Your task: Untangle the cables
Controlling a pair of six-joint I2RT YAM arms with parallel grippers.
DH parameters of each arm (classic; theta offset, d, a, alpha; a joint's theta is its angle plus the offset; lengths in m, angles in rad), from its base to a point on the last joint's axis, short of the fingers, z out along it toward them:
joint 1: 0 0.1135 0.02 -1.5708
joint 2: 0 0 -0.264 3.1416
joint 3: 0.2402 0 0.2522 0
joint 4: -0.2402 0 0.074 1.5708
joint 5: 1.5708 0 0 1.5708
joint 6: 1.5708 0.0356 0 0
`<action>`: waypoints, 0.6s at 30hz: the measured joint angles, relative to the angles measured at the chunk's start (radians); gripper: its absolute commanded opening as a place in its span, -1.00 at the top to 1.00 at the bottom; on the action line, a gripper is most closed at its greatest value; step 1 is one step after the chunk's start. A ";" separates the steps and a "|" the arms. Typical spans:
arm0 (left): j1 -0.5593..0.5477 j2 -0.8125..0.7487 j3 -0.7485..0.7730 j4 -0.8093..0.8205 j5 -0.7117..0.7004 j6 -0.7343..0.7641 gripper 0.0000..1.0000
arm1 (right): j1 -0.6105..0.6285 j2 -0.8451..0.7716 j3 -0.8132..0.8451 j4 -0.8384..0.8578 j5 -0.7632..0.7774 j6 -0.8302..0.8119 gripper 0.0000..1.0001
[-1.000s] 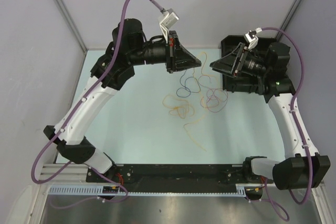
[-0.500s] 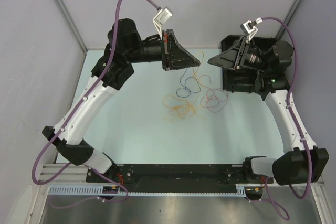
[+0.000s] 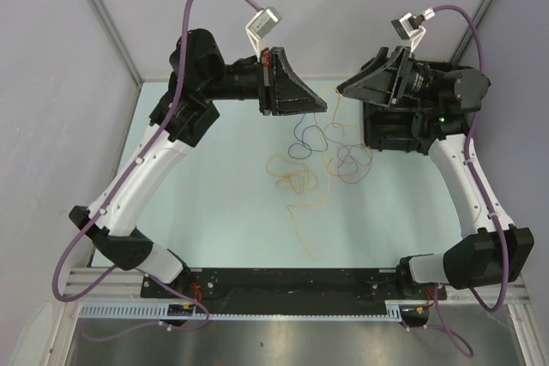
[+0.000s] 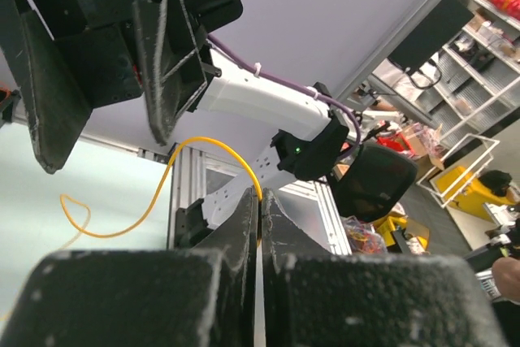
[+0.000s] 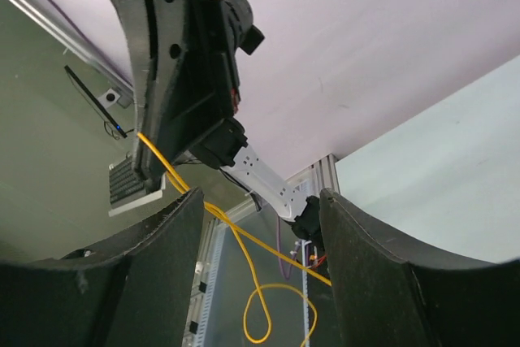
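**A:** Where do the cables (image 3: pixel 330 150) lie?

**B:** Most of them sit in a loose heap on the pale table (image 3: pixel 214 203), toward its far side and between the two arms. An orange cable (image 3: pixel 292 173) curls at the near left of the heap. A dark blue cable (image 3: pixel 304 139) loops behind it, and a purple cable (image 3: pixel 352 162) is on the right, just beside a black tray (image 3: pixel 388 136).

**A:** And the yellow cable (image 4: pixel 210 140)?

**B:** That one is lifted. The left hand (image 3: pixel 324 105) is raised above the far edge of the heap, its fingers pressed flat together with the yellow strand pinched between them. From the grip, the strand hangs down to the table and trails toward the near edge.

**A:** What about the right hand (image 3: pixel 341 89)?

**B:** It is up at much the same height, tip to tip with the left hand and very near it. Its fingers (image 5: pixel 382 282) stand well apart. In the right wrist view the yellow strand runs from the left hand's tip down through the gap between them and ends in a small loop below. I see neither finger pressing on it.

**A:** So it holds nothing?

**B:** Nothing that shows. It is spread wide around the strand, while the left hand has the grip
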 measured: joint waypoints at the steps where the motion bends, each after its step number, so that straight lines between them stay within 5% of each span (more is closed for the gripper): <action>1: 0.000 0.000 0.000 0.005 0.002 -0.007 0.99 | 0.002 0.001 0.011 0.006 -0.002 0.002 -0.27; 10: 0.000 0.026 -0.001 0.091 0.031 -0.096 0.99 | 0.055 0.009 0.075 0.024 -0.029 0.018 -0.15; 16: 0.003 0.037 -0.006 0.129 0.046 -0.132 0.99 | 0.065 0.010 0.079 0.040 -0.044 0.035 0.83; 18: 0.003 0.039 -0.008 0.133 0.049 -0.138 0.99 | 0.067 0.010 0.079 0.041 -0.045 0.037 1.00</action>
